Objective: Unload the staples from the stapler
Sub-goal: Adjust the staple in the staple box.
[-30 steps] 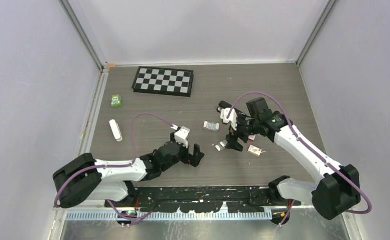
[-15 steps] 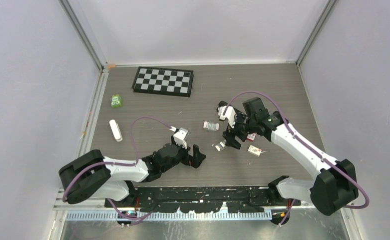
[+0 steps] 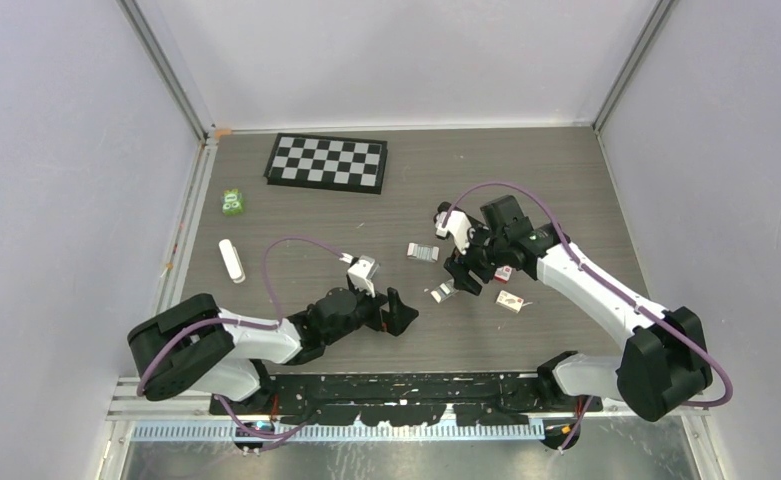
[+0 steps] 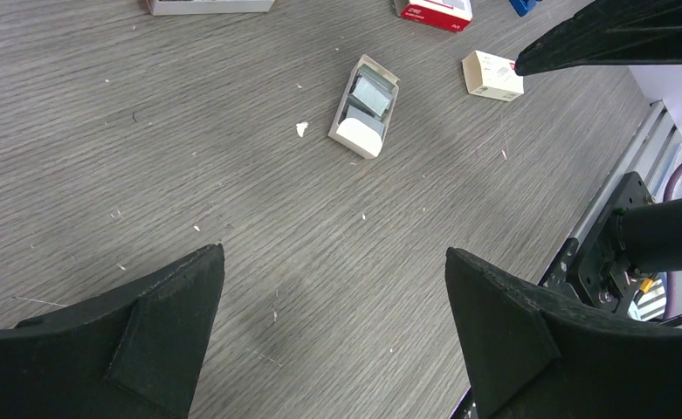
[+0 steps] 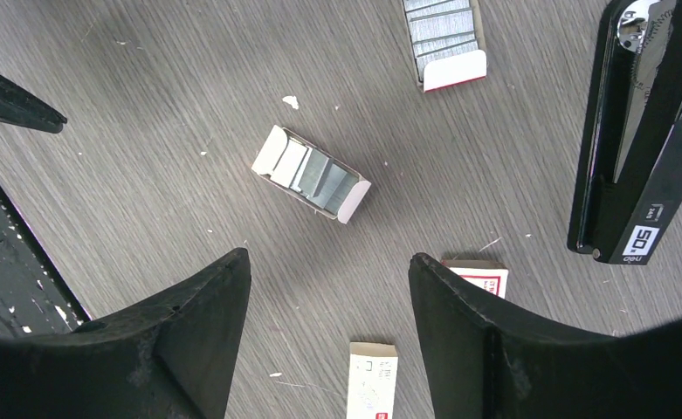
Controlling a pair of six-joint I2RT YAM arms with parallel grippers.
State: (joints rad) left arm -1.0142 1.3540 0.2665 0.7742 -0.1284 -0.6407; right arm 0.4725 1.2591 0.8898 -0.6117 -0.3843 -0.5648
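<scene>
The black stapler (image 5: 638, 131) lies on the table at the right of the right wrist view, metal showing at its far end. From above only its end (image 3: 444, 212) shows past the right arm. My right gripper (image 5: 328, 256) (image 3: 463, 275) hovers open over bare table, nothing between its fingers. An open box of staples (image 5: 311, 179) (image 3: 441, 293) lies just beyond it. My left gripper (image 4: 334, 251) (image 3: 398, 312) is wide open and empty, low over the table, with that same box (image 4: 365, 105) ahead of it.
A second open staple box (image 5: 446, 39) (image 3: 422, 252), a red-and-white box (image 5: 481, 275) and a closed cream box (image 5: 372, 380) (image 3: 511, 302) lie around the right gripper. A checkerboard (image 3: 327, 162), a green object (image 3: 232, 202) and a white stick (image 3: 231, 260) sit further left.
The right gripper has shifted slightly left and away from the bases, and its fingers have come closer together. The left arm has edged a little to the right, still wide open.
</scene>
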